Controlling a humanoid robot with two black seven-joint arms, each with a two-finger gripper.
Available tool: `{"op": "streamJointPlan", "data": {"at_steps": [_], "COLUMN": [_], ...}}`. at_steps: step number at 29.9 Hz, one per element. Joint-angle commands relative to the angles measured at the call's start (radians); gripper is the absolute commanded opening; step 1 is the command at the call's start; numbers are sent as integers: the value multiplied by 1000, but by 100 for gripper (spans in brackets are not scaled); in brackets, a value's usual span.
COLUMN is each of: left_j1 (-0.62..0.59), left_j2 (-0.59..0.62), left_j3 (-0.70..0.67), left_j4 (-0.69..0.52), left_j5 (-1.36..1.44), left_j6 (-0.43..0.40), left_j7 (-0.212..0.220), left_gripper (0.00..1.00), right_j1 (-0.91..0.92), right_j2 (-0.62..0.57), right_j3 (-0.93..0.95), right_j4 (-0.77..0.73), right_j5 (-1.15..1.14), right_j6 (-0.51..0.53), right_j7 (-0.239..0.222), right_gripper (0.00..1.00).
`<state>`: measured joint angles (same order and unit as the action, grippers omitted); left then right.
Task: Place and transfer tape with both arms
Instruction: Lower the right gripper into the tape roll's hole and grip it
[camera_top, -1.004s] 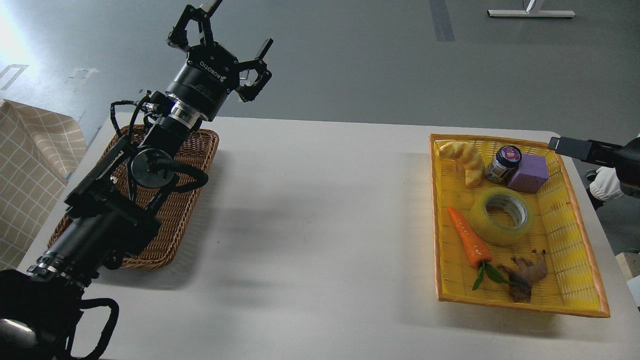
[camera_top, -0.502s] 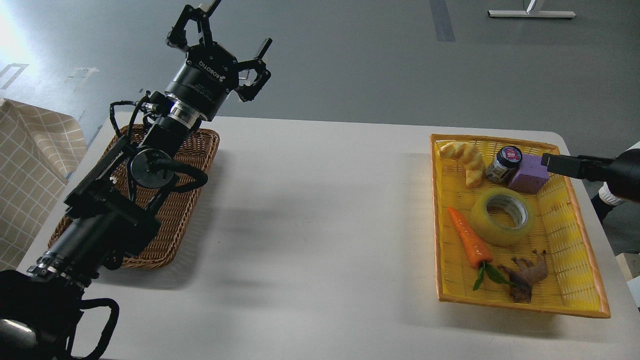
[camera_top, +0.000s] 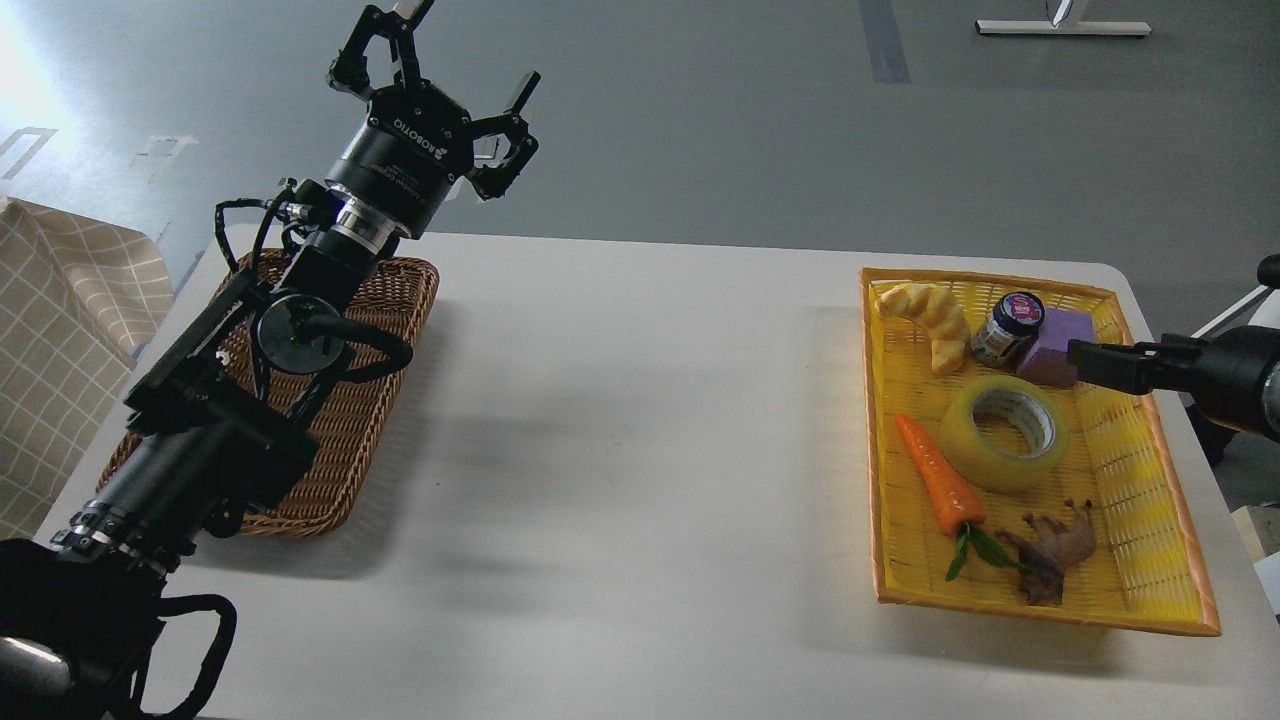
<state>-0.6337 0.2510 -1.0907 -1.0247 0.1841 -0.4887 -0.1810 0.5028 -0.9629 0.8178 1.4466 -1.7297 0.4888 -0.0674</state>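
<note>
The tape (camera_top: 1005, 433), a translucent yellow roll with a grey-white core, lies flat in the middle of the yellow basket (camera_top: 1160, 480) at the right. My left gripper (camera_top: 440, 60) is raised high above the far end of the brown wicker basket (camera_top: 330, 440), fingers spread open and empty. My right gripper (camera_top: 1085, 357) comes in from the right edge, low over the basket, just right of and beyond the tape, in front of the purple block (camera_top: 1052, 345). It is seen from the side and dark, so its fingers cannot be told apart.
The yellow basket also holds a croissant-shaped bread (camera_top: 930, 318), a small dark jar (camera_top: 1005, 325), an orange carrot (camera_top: 938, 488) and a brown toy figure (camera_top: 1050, 548). A checked cloth (camera_top: 60, 340) lies at the left. The white table (camera_top: 640, 420) carries both baskets.
My right gripper has moved left and down, from the basket's far right corner to beside the purple block near the tape. My left gripper has hardly moved.
</note>
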Motion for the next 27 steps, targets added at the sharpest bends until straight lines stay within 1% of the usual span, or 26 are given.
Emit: {"op": "streamJointPlan", "data": {"at_steps": [1,5,11,18,19,24,27], "left_j1": [2,2,8,11,11,11,11], "left_j2": [-2,-2,-2,-2,-2,-2,-4], "left_j3": [0,0,0,0,0,0,-1], "left_j4": [0,-2,-5,-5,-5,-5,-5], "left_j5": [0,0,0,0,0,0,0], "left_j6": [0,0,0,0,0,0,0], "left_j7": [0,0,0,0,-1,0,0], "left_gripper": [98,98,98,98,98,98,98], "right_j1": [-26,-29,-23,-24,-24,-24,-24], "right_j2": [15,62,119,171,182,217,231], "right_j3": [0,1,1,0,0,0,-2], "right_j4": [-8,-61,-113,-163,-169,-195,-204], "right_j5": [-47,-67,-135,-159,-178,-208,-217], "right_j6": [0,-6,-10,-13,-13,-13,-13], "right_j7": [0,0,0,1,1,1,1], "right_gripper": [98,98,97,96,94,93,89]}}
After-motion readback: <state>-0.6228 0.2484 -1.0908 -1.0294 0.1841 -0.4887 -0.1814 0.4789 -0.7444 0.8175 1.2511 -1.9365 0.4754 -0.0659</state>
